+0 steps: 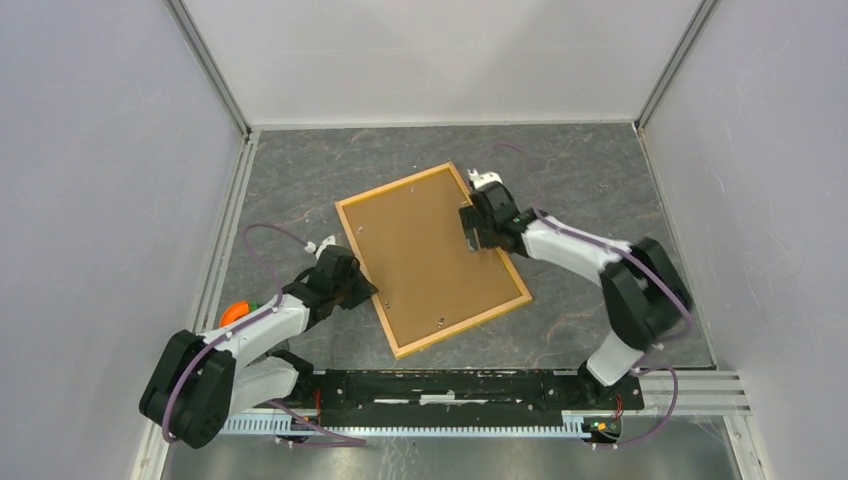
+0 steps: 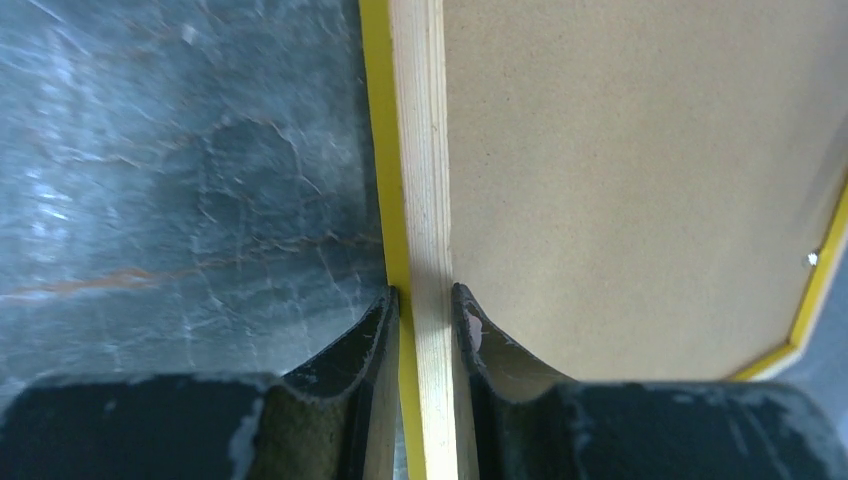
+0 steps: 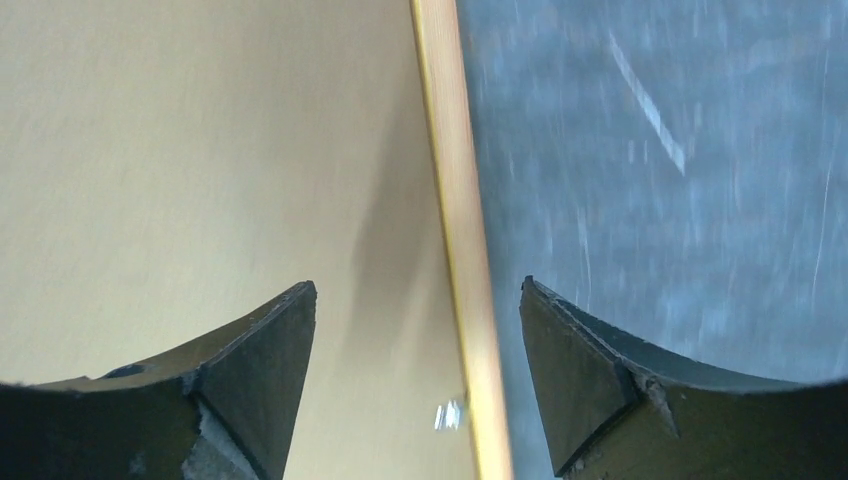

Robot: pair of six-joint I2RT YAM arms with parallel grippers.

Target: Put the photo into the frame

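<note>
The orange-yellow wooden frame (image 1: 465, 326) lies back-up and skewed on the grey table. The brown fibreboard backing panel (image 1: 430, 255) sits inside it. The photo is hidden. My left gripper (image 1: 365, 290) is shut on the frame's left rail (image 2: 420, 150), one finger on the outer side and one on the panel side (image 2: 425, 300). My right gripper (image 1: 470, 232) is open above the frame's right rail (image 3: 450, 180). Its fingers straddle the rail (image 3: 418, 283) without touching it. The backing panel also shows in the left wrist view (image 2: 640, 180) and the right wrist view (image 3: 200, 150).
White walls enclose the table on the left, back and right. A black rail (image 1: 460, 385) runs along the near edge between the arm bases. Small metal tabs sit at the frame's inner edge (image 3: 448, 415) (image 2: 812, 259).
</note>
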